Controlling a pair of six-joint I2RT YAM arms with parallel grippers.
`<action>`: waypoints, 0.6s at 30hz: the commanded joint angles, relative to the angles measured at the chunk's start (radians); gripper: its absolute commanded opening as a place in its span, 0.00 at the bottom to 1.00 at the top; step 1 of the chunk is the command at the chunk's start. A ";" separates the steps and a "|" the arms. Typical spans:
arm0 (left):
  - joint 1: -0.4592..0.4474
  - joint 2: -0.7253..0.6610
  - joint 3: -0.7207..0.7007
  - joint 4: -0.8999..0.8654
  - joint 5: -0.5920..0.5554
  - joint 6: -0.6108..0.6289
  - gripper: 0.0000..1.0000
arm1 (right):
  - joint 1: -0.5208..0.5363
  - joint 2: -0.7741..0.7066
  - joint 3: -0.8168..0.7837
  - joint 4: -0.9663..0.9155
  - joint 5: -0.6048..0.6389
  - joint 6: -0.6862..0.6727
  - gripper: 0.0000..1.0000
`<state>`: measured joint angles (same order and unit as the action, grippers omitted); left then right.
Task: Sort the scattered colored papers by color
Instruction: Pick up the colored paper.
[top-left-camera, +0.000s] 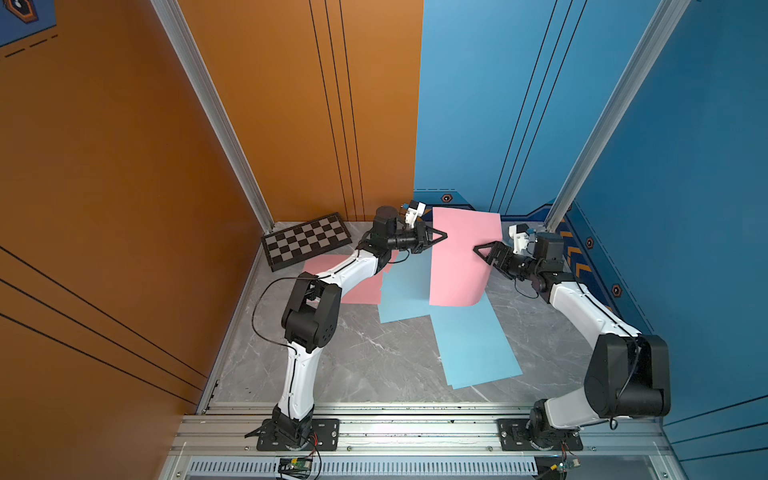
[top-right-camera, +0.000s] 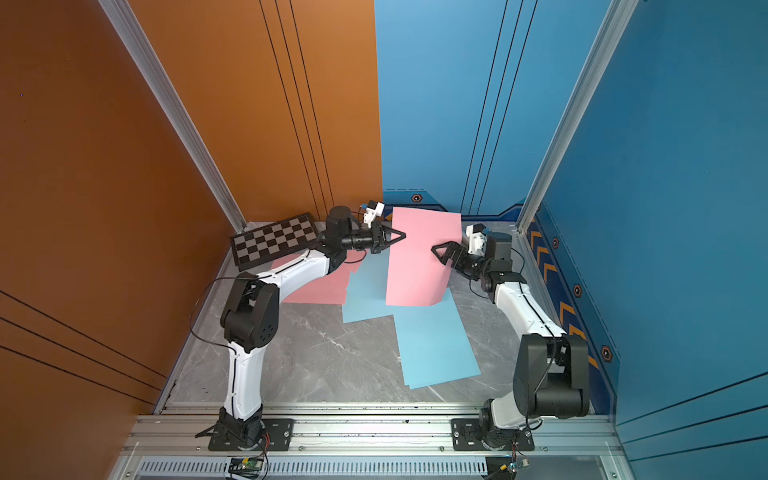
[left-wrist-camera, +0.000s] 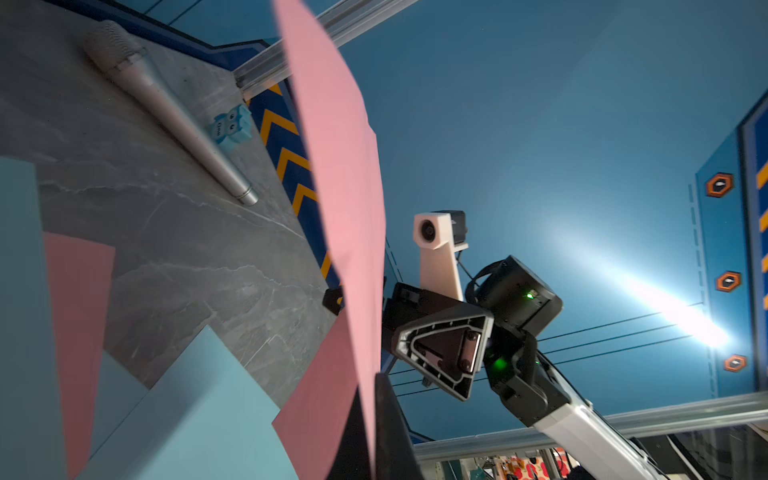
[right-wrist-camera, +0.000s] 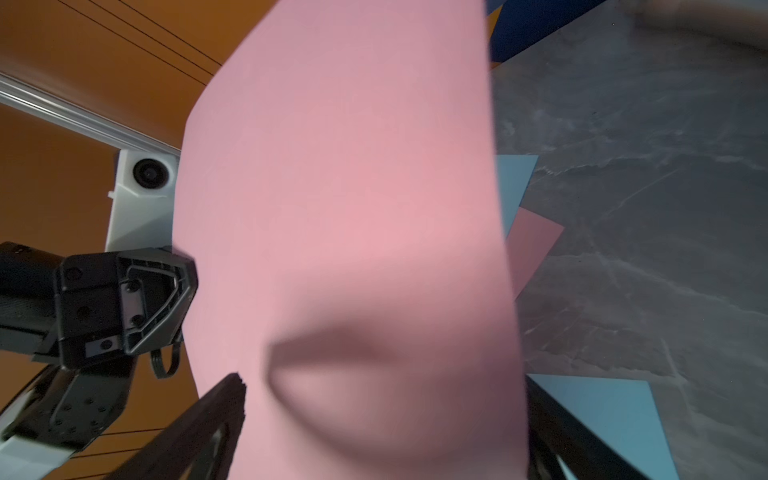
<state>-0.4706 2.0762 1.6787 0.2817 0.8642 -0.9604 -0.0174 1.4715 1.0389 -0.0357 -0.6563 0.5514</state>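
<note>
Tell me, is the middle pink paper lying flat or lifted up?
Lifted up. The left hand pinches the pink paper at its edge, and it stands curved above the blue papers.

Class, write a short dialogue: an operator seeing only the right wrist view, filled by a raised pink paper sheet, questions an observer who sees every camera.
Operator: What holds the raised pink paper sheet up?
Observer: The left gripper, shut on its side edge.
Operator: Anything along the orange wall?
Observer: A black-and-grey checkered board sits at the far corner of the grey marble table.
</note>
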 joint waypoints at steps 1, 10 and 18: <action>-0.010 -0.108 0.014 -0.492 -0.149 0.348 0.00 | -0.004 -0.041 0.023 -0.170 0.205 -0.065 1.00; -0.104 -0.364 -0.041 -0.878 -0.454 0.518 0.00 | 0.016 -0.038 -0.015 -0.170 0.229 -0.027 1.00; -0.198 -0.564 -0.027 -0.980 -0.530 0.513 0.00 | 0.085 -0.107 -0.141 0.109 -0.031 0.081 1.00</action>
<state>-0.6487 1.5764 1.6455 -0.6075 0.3973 -0.4808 0.0525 1.4223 0.9398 -0.0723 -0.5644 0.5777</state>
